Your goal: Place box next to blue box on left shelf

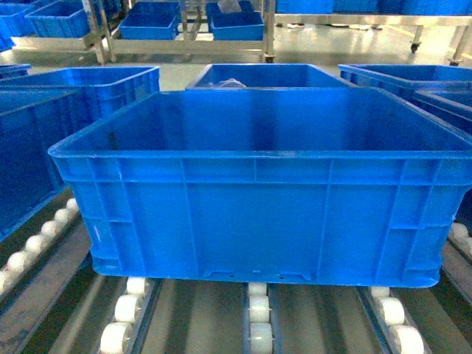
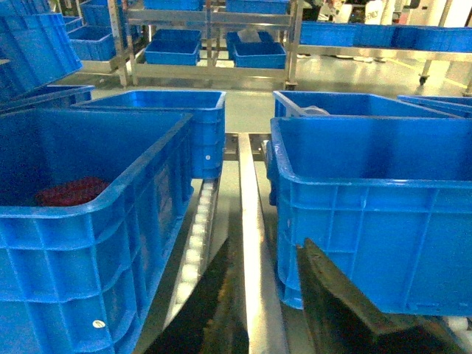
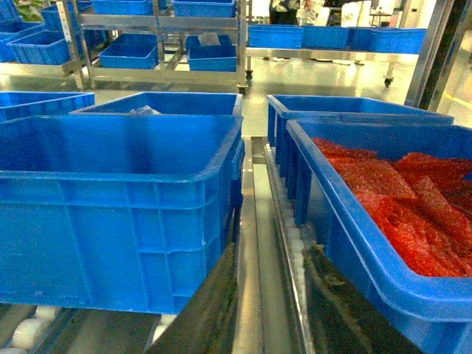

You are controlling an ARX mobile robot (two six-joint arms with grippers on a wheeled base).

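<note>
a: where's the box (image 1: 258, 184)?

b: sitting on the left shelf (image 1: 259, 310), on the white roller tracks, dead centre in the head view. empty, open top, long side facing the robot, so the long axis runs left-right across the lane.

a: end effectors?

b: one either side of it. left end effector (image 2: 254, 310) is low in the gap at the box's left end; the box wall is just to its right in the left wrist view. right end effector (image 3: 269, 310) mirrors that at the box's right end, box wall just to its left. dark fingers show at the bottom of each wrist view, spread apart, nothing between them. neither is clamped on the box.

a: neighbour?

b: blue box (image 2: 88, 214) on the left, something red in the bottom. a metal rail (image 2: 247, 214) and a roller track lie between it and our box, so near but not touching. on the right there's another crate full of red bags (image 3: 398, 199).

a: which arm matters?

b: my read: they're about equally near, each at its own end. any shift toward the blue box goes leftward along the long axis, so the right arm would push and the left would yield.
</note>
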